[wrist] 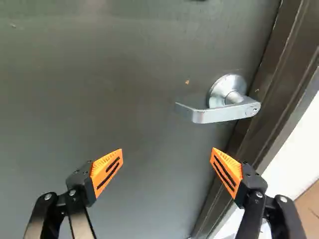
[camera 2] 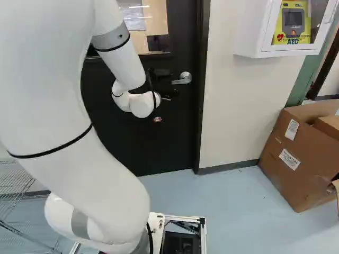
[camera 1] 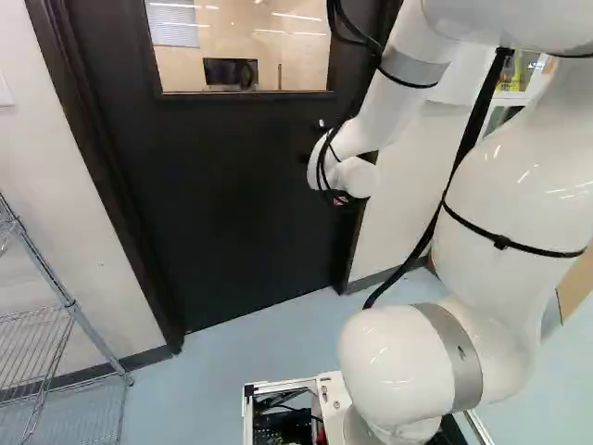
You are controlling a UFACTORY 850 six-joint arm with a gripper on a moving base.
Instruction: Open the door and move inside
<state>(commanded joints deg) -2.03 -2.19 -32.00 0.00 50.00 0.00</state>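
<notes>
The black gripper (camera 2: 165,96) is largely hidden by the arm's white wrist in the right base view, close before the dark door (camera 2: 122,137). In the wrist view the gripper (wrist: 167,157) stands open, its orange pads wide apart and nothing between them. Ahead of it, nearer the finger on the door-frame side, is the silver lever handle (wrist: 219,113), untouched. The lever lies roughly level and points away from the frame (wrist: 279,69). The door (camera 1: 241,195) stands closed in its frame, with a window in its upper part.
At the left of the left base view is a wire shelf (camera 1: 69,311) beside the door. Right of the door in the right base view are a pale wall (camera 2: 235,106), a white AED cabinet (camera 2: 251,32) and large cardboard boxes (camera 2: 296,164) on the floor.
</notes>
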